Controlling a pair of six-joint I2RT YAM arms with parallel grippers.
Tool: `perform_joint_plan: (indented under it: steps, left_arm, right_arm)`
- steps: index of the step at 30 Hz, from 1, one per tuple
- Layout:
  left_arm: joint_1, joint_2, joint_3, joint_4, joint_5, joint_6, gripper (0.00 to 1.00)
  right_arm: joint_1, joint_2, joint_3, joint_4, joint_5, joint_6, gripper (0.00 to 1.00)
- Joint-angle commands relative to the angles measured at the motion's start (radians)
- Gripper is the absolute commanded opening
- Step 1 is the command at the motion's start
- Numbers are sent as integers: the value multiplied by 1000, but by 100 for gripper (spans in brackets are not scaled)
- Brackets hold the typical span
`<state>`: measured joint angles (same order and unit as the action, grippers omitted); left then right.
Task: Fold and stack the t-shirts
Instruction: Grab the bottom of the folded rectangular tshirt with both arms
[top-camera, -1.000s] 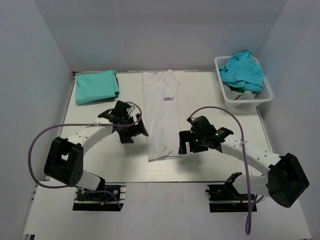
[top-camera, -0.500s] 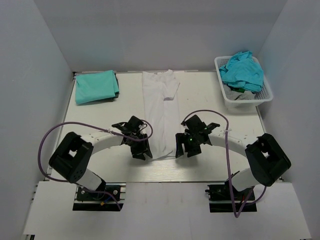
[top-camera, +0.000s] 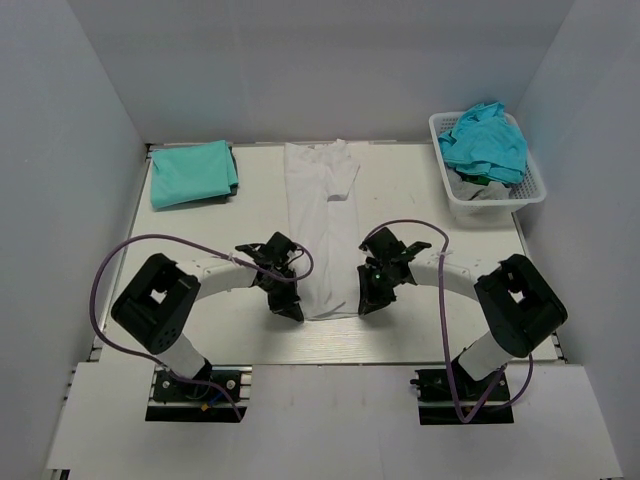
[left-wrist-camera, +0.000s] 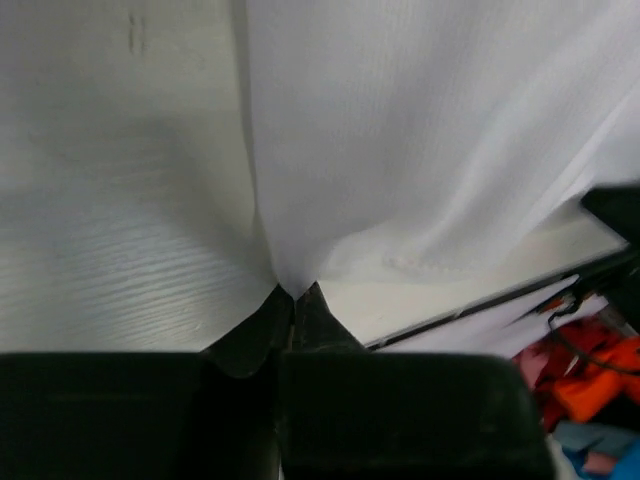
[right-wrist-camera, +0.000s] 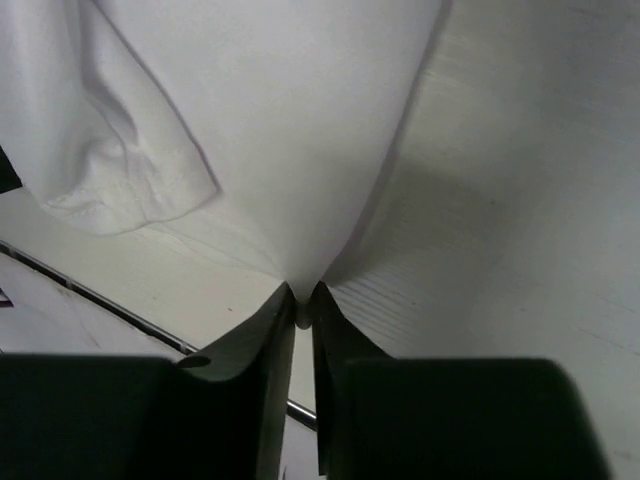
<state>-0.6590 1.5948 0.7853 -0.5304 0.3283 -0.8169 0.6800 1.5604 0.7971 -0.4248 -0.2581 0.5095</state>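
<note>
- The left pincer (left-wrist-camera: 293, 292) was pinched shut on the near left corner of the white t-shirt (top-camera: 322, 220), a peak of cloth gathered between its tips.
- The right pincer (right-wrist-camera: 303, 298) was likewise clamped on the near right corner, the cloth fanning out from its tips, with a folded-over part of the bottom hem lying to one side.
- In both wrist views the dark, blurred pincer body filled the lower part of the picture and cut off everything nearer.
- From above, both pincers' tips could be seen at the cloth's near corners.
- The white t-shirt lay as a long narrow strip down the middle of the counter (top-camera: 200, 215), collar at the far edge.
- A folded teal t-shirt (top-camera: 193, 172) sat in the far left corner, well apart.
- More teal t-shirts (top-camera: 485, 140) were heaped in the basket (top-camera: 490, 205) at the far right; what lay under them was too small to tell.
- A second earlier both pincers had stood wide open farther up, beside the strip's long edges and clear of the cloth; they had since come down to the near corners and closed.
- The white strip, the folded teal t-shirt and the basket had stayed put.
</note>
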Motion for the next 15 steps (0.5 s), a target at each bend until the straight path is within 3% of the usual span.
perform_joint_plan:
  steps: [1, 3, 4, 5, 15]
  left_arm:
    - [-5, 34, 52, -22, -109, 10, 0]
    - [-5, 34, 72, -34, -139, 21, 0]
    - [-5, 34, 86, -34, -140, 31, 0]
    - [-14, 34, 86, -34, -140, 32, 0]
    - [-88, -102, 6, -209, -18, -11, 0]
  right_arm:
    - [-2, 0, 30, 26, -47, -22, 15]
    - [-2, 7, 34, 27, -64, -35, 12]
    - [-2, 10, 36, 23, -66, -40, 3]
    - [-3, 18, 45, 21, -63, -45, 0]
    - [16, -151, -67, -77, -173, -40, 0]
